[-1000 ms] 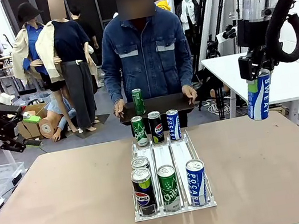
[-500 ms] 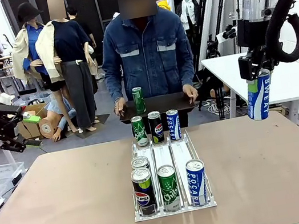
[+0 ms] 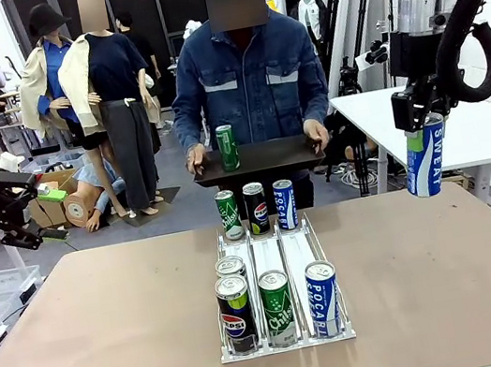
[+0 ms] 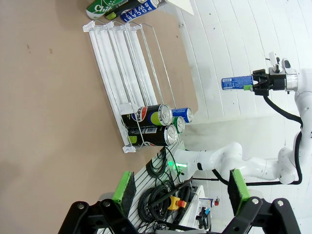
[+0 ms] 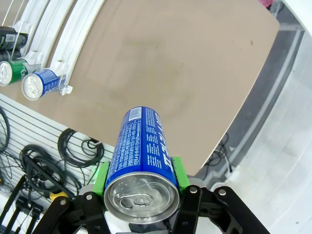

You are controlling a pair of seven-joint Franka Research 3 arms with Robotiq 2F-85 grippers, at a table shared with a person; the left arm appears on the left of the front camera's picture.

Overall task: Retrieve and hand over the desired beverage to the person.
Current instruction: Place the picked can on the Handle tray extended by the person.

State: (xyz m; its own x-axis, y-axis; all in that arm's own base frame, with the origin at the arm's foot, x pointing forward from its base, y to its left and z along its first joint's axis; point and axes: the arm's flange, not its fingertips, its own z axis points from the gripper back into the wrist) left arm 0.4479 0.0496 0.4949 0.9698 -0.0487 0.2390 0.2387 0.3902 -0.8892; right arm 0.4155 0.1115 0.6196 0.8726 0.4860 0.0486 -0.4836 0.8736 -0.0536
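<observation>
The person [image 3: 249, 83] in a blue denim jacket stands at the far side of the table and holds a dark tray [image 3: 269, 155] with both hands. One green can [image 3: 227, 148] stands on that tray. My right gripper [image 3: 420, 121] hangs high at the right, shut on a blue Pocari Sweat can [image 3: 426, 157]. In the right wrist view the blue can [image 5: 141, 156] sits between the green pads [image 5: 101, 177]. My left gripper [image 3: 49, 215] is off the table's left edge, open and holding nothing. Its fingers [image 4: 124, 187] stand wide apart in the left wrist view.
A white wire rack [image 3: 271, 253] in the table's middle holds a green can [image 3: 228, 215], a Pepsi can [image 3: 256, 207] and a Pocari can [image 3: 285, 204] at the back, several more in front. A second white table [image 3: 463, 121] stands right.
The person has straightened up and lifted the tray with the green can higher. Neither arm has moved.
</observation>
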